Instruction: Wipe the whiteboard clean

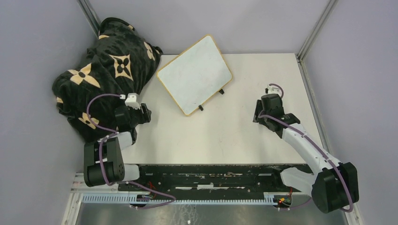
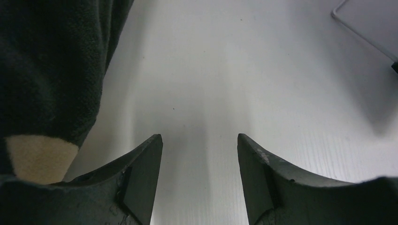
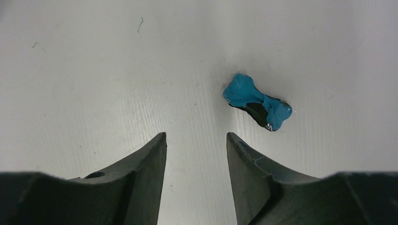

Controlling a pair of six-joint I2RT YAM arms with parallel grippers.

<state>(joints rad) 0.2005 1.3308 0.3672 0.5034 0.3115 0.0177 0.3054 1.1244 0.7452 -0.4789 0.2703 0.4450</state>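
Board [image 1: 195,75] ahead-right of left pincer [image 2: 199,140], ahead-left of right pincer [image 3: 196,138], about equidistant, long axis near-left to far-right; both pincers spread, empty.

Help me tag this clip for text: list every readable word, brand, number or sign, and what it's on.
No text can be read.
The whiteboard: no legible writing.
The black blanket: only tan flower motifs, no letters.
The blue scrap: no readable print.

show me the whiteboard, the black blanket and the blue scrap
whiteboard [image 1: 195,75], top view, middle of its white face
black blanket [image 1: 112,83], top view, dark fabric near its middle
blue scrap [image 3: 240,92], right wrist view, left blue end
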